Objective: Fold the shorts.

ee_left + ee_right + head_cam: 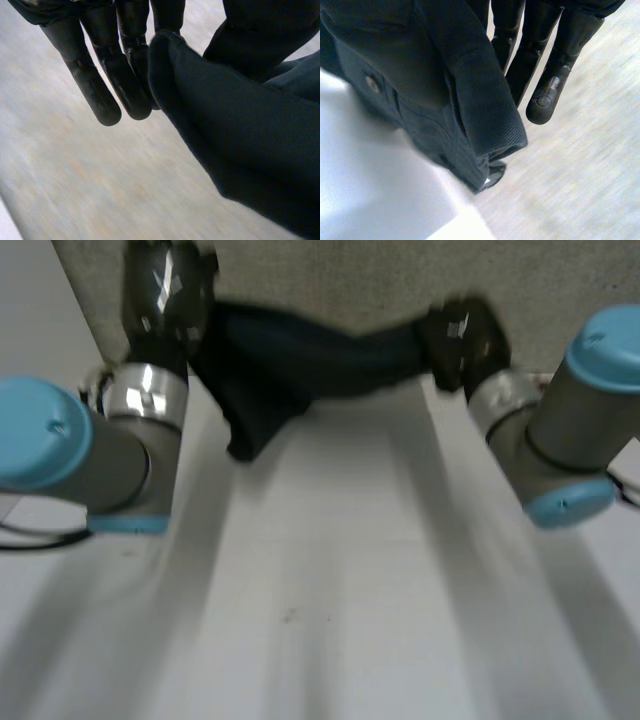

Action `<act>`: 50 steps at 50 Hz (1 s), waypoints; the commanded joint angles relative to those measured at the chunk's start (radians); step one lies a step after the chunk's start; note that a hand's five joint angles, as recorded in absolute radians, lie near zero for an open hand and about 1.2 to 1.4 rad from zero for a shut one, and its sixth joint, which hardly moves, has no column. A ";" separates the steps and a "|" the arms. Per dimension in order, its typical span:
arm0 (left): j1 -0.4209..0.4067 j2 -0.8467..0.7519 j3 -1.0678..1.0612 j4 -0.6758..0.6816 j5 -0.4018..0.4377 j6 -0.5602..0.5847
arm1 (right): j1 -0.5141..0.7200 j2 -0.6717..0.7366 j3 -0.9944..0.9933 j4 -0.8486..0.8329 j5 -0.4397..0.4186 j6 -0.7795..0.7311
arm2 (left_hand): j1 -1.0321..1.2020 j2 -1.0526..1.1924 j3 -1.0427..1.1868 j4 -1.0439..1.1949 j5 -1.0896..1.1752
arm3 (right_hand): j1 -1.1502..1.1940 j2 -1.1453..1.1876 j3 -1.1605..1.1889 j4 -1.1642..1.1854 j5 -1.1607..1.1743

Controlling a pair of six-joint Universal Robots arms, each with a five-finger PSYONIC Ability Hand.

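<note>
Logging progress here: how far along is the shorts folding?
Done: no fold visible yet. In hand: the left robot hand and right robot hand hold the dark shorts bunched between them at the far edge of the table. Left: laying them flat and folding.

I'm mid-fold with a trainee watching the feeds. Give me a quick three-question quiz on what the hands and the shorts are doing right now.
1. True or false: the dark navy fabric shorts lie neatly folded in the middle of the white table.
2. Pick one: the robot's left hand is A) open and clear of the cloth, B) pinching a fold of the shorts between fingers and thumb, C) curled shut on nothing.
3. Fill in: the shorts hang bunched between the left hand and the ____ hand.
Key: 1 false, they are bunched and held at the table's far edge; 2 B; 3 the right hand.
</note>
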 commanded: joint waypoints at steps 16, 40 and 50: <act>-0.220 0.068 -0.322 -0.665 -0.148 0.027 | -0.006 -0.070 0.494 0.287 -0.012 -0.081 | 0.252 0.195 0.202 0.193 0.246 | 0.418 0.219 0.221 0.201 0.227; -0.369 0.296 -0.538 -0.820 -0.304 -0.004 | -0.129 -0.379 0.807 0.453 -0.081 -0.339 | -0.232 -0.288 -0.282 -0.291 -0.237 | 0.418 0.219 0.221 0.201 0.227; -0.257 0.347 -0.383 -0.803 -0.281 0.001 | -0.138 -0.376 0.827 0.374 -0.138 -0.263 | -0.963 -1.020 -1.013 -1.022 -0.969 | 0.418 0.219 0.221 0.201 0.227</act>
